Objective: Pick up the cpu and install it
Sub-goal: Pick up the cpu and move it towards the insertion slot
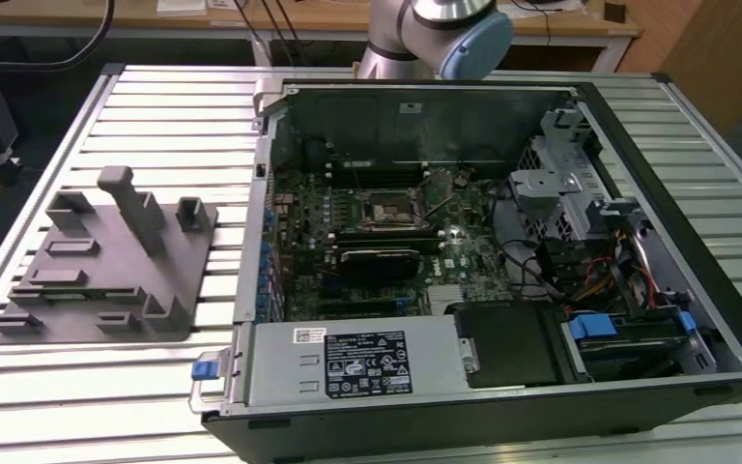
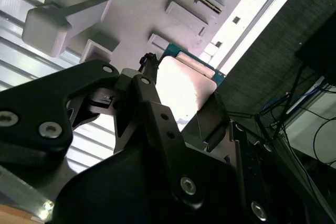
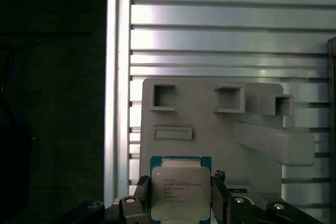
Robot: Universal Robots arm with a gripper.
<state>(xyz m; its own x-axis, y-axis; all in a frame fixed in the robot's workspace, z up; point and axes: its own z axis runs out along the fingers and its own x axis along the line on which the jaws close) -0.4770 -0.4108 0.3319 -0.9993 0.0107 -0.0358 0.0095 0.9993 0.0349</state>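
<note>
Silver-grey on top and edged in green, the cpu is pinched between the two black fingers of the gripper, whose jaws stand about half open on its opposite edges. In both wrist views it hangs apart from the grey fixture below it, over the slatted aluminium table.

We judge the edge grip deliberate. It leaves the underside contacts untouched and keeps the chip level (a tilted chip would not seat).

Its metal lid faces the first wrist camera, and its sides sit square with the fixture's edges. The chip is so nearly square that we cannot name a long axis.

In the exterior view the fixture lies at nine o'clock from the open computer case. An empty-looking socket sits mid-motherboard, and the arm stands at twelve o'clock.
</note>
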